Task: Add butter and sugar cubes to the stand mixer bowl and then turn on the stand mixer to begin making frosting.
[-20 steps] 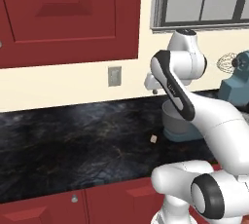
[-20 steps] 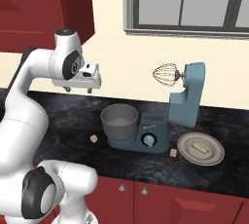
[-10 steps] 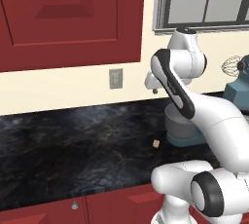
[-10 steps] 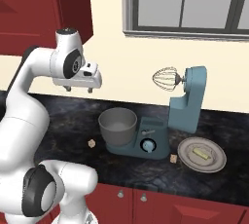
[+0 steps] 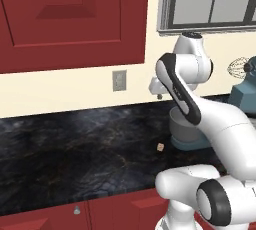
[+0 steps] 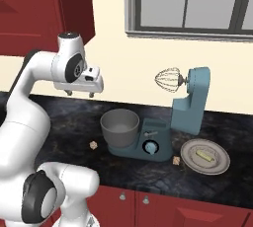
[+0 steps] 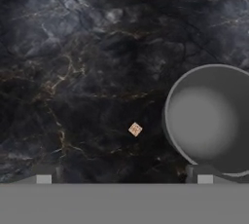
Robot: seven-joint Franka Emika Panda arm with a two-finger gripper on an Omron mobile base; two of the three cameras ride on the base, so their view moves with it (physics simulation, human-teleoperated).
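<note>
Two rear base views flanking the arm, hand view straight down, all sharing stand mixer bowl [image 6: 120, 127]

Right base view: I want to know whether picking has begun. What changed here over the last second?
Nothing was taken hold of or let go. The whole picture slid slightly, so the camera moved, not the things. The gripper hovers as before, jaws open and empty, left of the stand mixer bowl. The sugar cubes lie on the counter and the butter on its plate, unchanged.

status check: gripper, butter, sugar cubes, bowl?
Gripper open, empty, high above counter. Butter on plate; sugar cubes on counter. Stand mixer bowl empty, whisk raised; nothing blocking.
</note>
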